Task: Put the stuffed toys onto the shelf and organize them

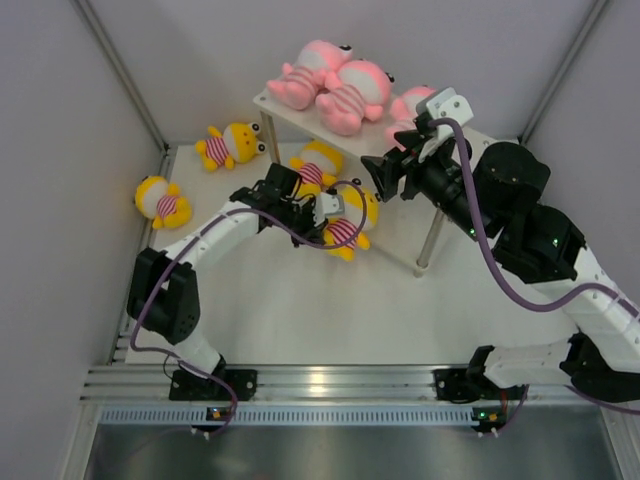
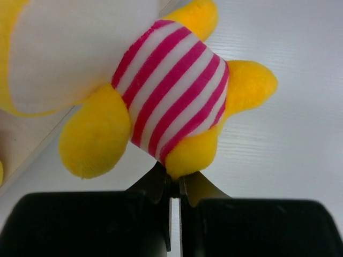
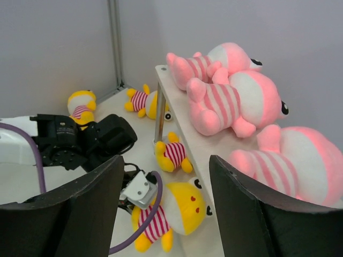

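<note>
Pink plush toys (image 1: 335, 85) are crowding the white shelf (image 1: 285, 110) at twelve o'clock, left gripper (image 2: 172, 181) pinching a yellow plush toy (image 2: 171, 96), right gripper (image 3: 166, 176) gaping.

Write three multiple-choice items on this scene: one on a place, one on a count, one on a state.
1. Where do the pink toys lie? A on the shelf top; B on the table; C in the right jaws.
2. How many yellow toys show? A two; B four; C six.
3. The left jaws are: A wide open; B shut on a yellow toy's foot; C out of view.
Key: 1A, all three rest on its top; 2B, the top view shows four; 3B, the left wrist view shows them pinching it.
</note>
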Controlling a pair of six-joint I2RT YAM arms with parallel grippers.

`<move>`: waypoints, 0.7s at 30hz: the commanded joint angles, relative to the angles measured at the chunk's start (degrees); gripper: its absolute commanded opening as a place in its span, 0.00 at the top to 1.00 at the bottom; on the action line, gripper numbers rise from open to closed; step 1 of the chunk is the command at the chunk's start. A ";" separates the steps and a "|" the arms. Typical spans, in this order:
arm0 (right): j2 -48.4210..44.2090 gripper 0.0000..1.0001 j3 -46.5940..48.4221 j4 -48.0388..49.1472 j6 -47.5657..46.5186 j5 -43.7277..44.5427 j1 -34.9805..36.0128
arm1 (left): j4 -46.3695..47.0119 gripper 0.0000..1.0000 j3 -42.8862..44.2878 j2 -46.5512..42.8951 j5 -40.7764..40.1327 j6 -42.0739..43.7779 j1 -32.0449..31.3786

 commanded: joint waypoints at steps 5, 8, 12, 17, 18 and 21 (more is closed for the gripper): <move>-2.61 0.36 -1.23 0.72 1.20 1.87 1.00 | 11.54 1.00 4.40 3.88 0.52 -2.94 0.04; -2.70 0.36 -1.85 0.89 1.55 2.05 1.00 | 12.25 1.00 6.16 6.43 0.17 -3.91 0.04; -2.79 0.36 -2.37 1.15 1.73 2.05 1.00 | 12.34 1.00 7.83 8.89 0.17 -3.30 0.13; -3.05 0.35 -2.73 1.07 1.99 1.70 1.00 | 12.17 0.96 10.47 12.32 0.60 -2.15 0.39; -2.97 0.35 -2.81 1.07 1.99 1.70 1.00 | 12.25 0.91 10.91 13.02 0.61 -1.46 0.39; -3.23 0.35 -3.08 0.72 2.16 1.61 1.00 | 12.25 0.78 11.52 13.99 -1.23 -1.54 0.48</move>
